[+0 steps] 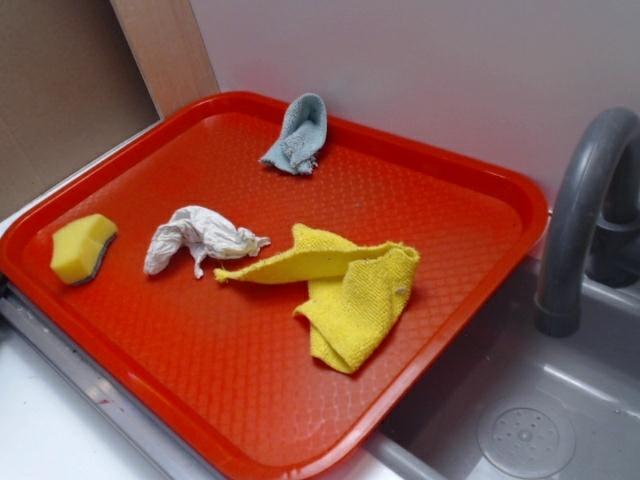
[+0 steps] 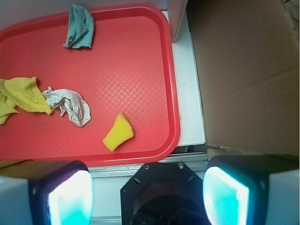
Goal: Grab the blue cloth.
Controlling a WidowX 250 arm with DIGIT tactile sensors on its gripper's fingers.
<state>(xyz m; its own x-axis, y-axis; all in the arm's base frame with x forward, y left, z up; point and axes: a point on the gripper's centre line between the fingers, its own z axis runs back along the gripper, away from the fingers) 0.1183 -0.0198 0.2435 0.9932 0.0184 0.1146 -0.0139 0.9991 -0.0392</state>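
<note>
The blue cloth (image 1: pixel 298 134) is a small pale grey-blue terry piece, bunched up at the far edge of the red tray (image 1: pixel 450 290), against the white wall. The wrist view shows the blue cloth (image 2: pixel 78 26) at the top left, far from my gripper (image 2: pixel 147 194). My gripper hangs high over the white counter outside the tray's rim (image 2: pixel 173 93). Its two fingers stand wide apart with nothing between them. The exterior view does not show the gripper.
On the tray lie a yellow cloth (image 1: pixel 345 290), a crumpled white rag (image 1: pixel 195 237) and a yellow sponge (image 1: pixel 82 247). A grey sink (image 1: pixel 520 420) with a grey faucet (image 1: pixel 585 200) sits at the right. Cardboard (image 2: pixel 243 70) and a wooden post (image 1: pixel 165 50) stand by the tray.
</note>
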